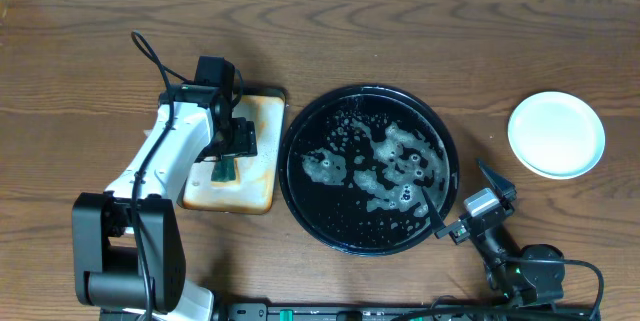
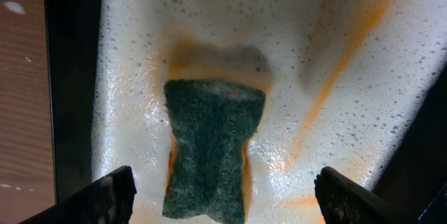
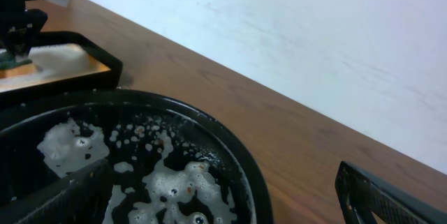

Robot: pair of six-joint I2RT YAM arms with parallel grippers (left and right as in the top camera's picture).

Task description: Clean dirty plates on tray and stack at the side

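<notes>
The black round tray (image 1: 300, 126) sits mid-table, holding only patches of white foam; its rim also shows in the right wrist view (image 3: 234, 158). A pale plate (image 1: 556, 134) lies on the bare table at the right; I cannot tell whether others are stacked under it. No plate is on the tray. My left gripper (image 1: 234, 144) is open above a green sponge (image 1: 224, 169). In the left wrist view the sponge (image 2: 209, 147) lies between the spread fingers (image 2: 223, 199), untouched. My right gripper (image 1: 462, 197) is open and empty at the tray's right rim (image 3: 223, 203).
The sponge lies in a pale rectangular tray (image 1: 262, 121) with orange stains and foam, left of the black tray; it also shows in the left wrist view (image 2: 335, 56) and the right wrist view (image 3: 70, 60). Wooden table (image 1: 420, 31) all around; a white wall stands behind.
</notes>
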